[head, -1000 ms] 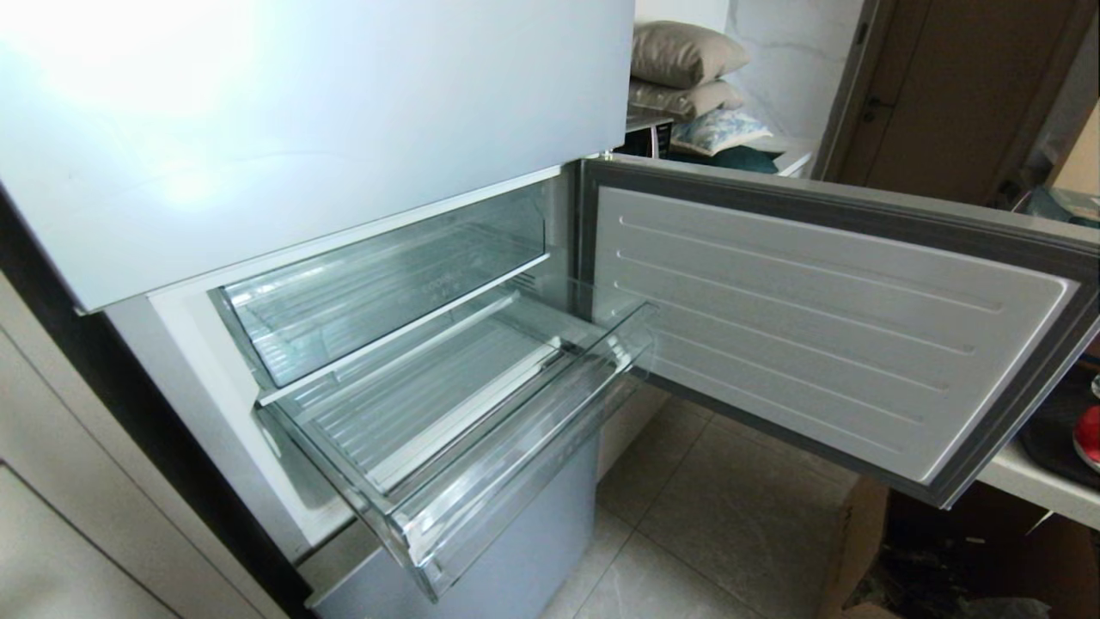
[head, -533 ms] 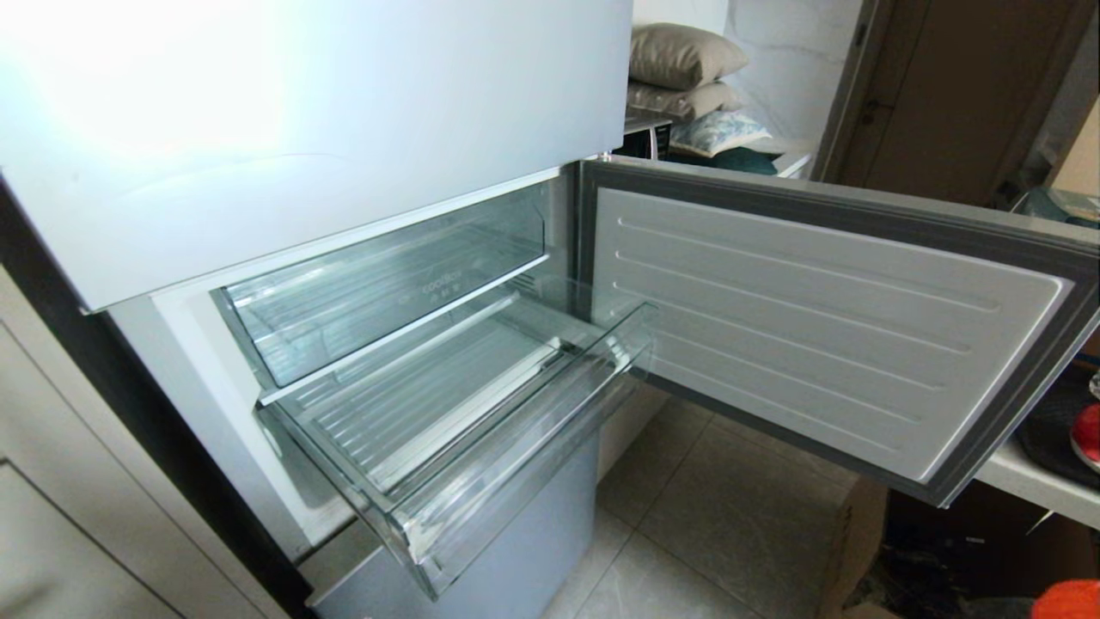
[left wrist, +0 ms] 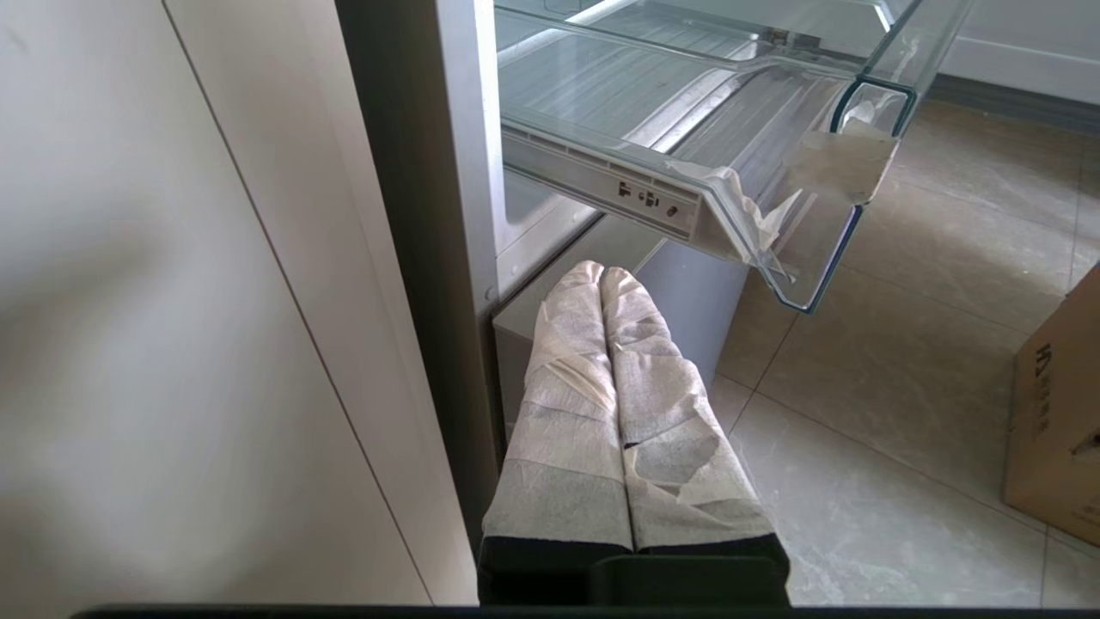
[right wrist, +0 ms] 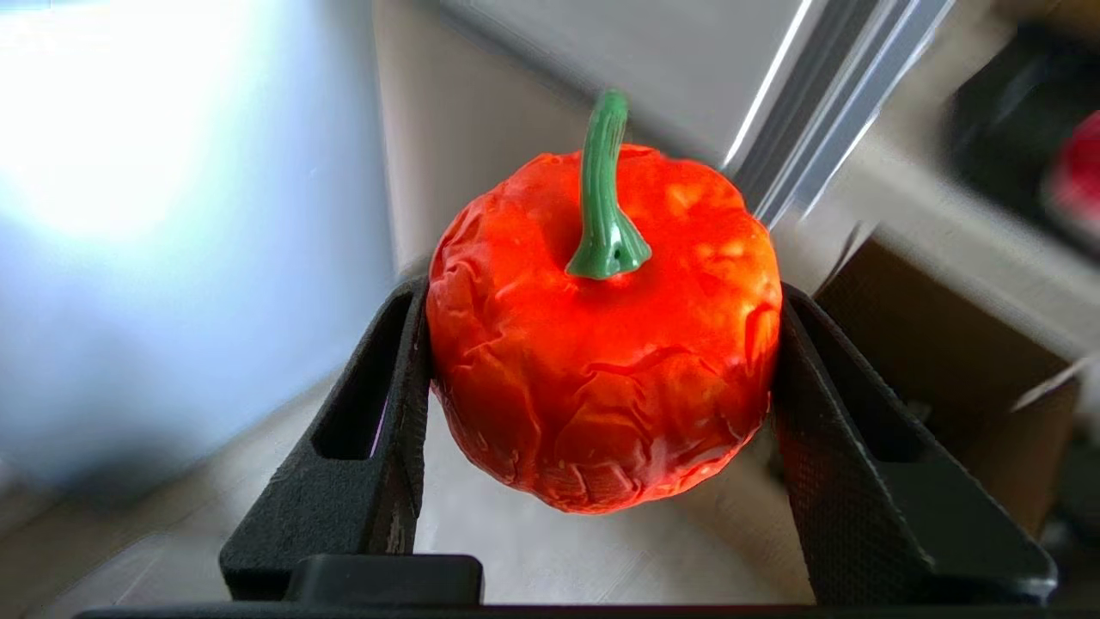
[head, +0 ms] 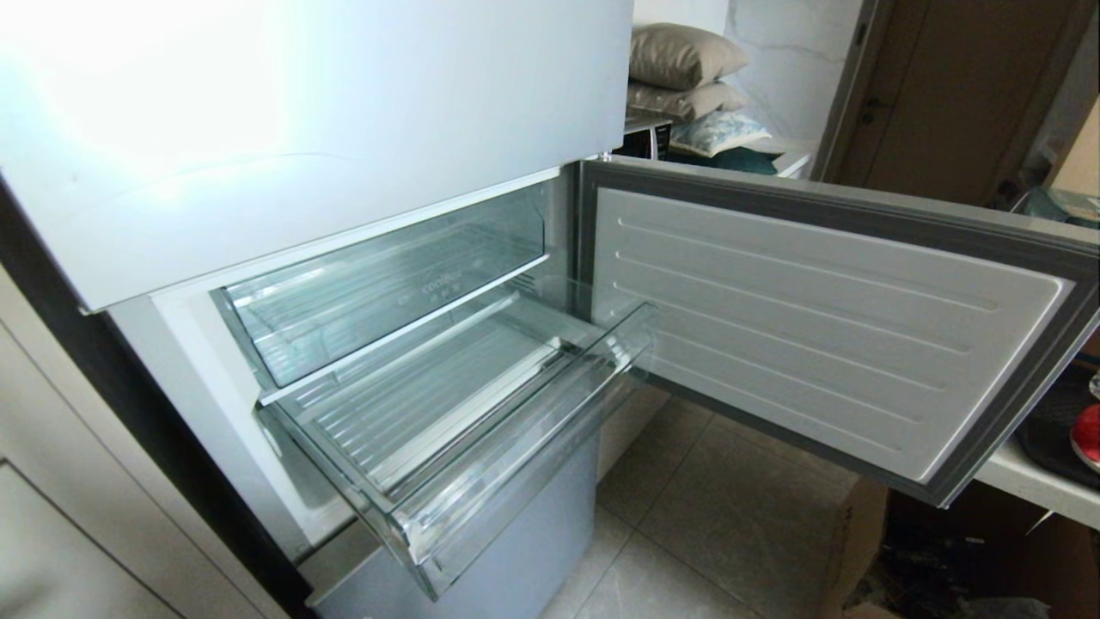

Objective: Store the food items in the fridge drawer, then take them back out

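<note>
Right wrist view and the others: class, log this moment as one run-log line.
right gripper: shut on orange-red fruit, stem toward camera | left gripper: shut, empty, below fridge drawer | fridge drawer: pulled out, empty

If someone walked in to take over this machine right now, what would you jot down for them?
Right hand: closed on the orange-red fruit, one finger on each side, green stem visible; out of the head camera's sight.
Left hand: shut, empty, parked low beside the fridge.
Fridge drawer: pulled out, nothing in it; fridge door swung open.
Done: fruit picked up, drawer opened.
Left: put the fruit in the drawer, then take it back out.
</note>
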Robot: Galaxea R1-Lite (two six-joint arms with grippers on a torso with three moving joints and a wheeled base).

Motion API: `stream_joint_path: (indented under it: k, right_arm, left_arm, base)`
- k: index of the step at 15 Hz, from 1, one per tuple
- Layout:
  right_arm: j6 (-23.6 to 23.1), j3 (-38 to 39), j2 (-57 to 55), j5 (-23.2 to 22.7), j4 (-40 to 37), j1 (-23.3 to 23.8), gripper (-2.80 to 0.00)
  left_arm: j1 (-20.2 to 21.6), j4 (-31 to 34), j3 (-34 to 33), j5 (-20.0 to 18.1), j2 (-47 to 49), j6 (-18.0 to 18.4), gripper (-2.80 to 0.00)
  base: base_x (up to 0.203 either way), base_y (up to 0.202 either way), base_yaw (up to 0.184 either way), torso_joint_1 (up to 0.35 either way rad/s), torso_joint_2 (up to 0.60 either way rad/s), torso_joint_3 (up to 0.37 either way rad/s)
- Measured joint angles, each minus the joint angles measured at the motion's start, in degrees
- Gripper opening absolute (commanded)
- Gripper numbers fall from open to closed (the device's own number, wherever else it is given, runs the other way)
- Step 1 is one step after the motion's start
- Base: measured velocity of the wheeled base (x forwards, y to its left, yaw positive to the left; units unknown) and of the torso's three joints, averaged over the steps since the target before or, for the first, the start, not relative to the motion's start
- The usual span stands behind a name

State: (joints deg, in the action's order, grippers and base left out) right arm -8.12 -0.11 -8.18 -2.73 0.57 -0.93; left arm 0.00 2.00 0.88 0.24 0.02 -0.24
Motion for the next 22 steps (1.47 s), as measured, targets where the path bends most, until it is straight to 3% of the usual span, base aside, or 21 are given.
stream_joint_path:
  k: [4, 13, 22]
  right_arm:
    - [-0.33, 0.01, 6.62, 0.56, -0.6, 0.38, -2.8]
    - [0.73, 0.11, 8.21, 0.73, -0.87, 0.51, -2.8]
    - [1.69, 0.11, 8.21, 1.08, -0.89, 0.49, -2.8]
  left_arm:
    - [0.0, 0.01, 0.0, 0.0, 0.0, 0.0, -2.8]
    - [-0.03, 0.01, 0.0, 0.0, 0.0, 0.02, -2.8]
    - [0.0, 0.0, 0.0, -0.01, 0.0, 0.0, -2.8]
  base:
    - [0.0, 0.0, 0.0, 0.0, 0.0, 0.0]
    - [0.0, 0.0, 0.0, 0.0, 0.0, 0.0]
    - [-0.001, -0.007, 0.166, 0.002, 0.0, 0.004]
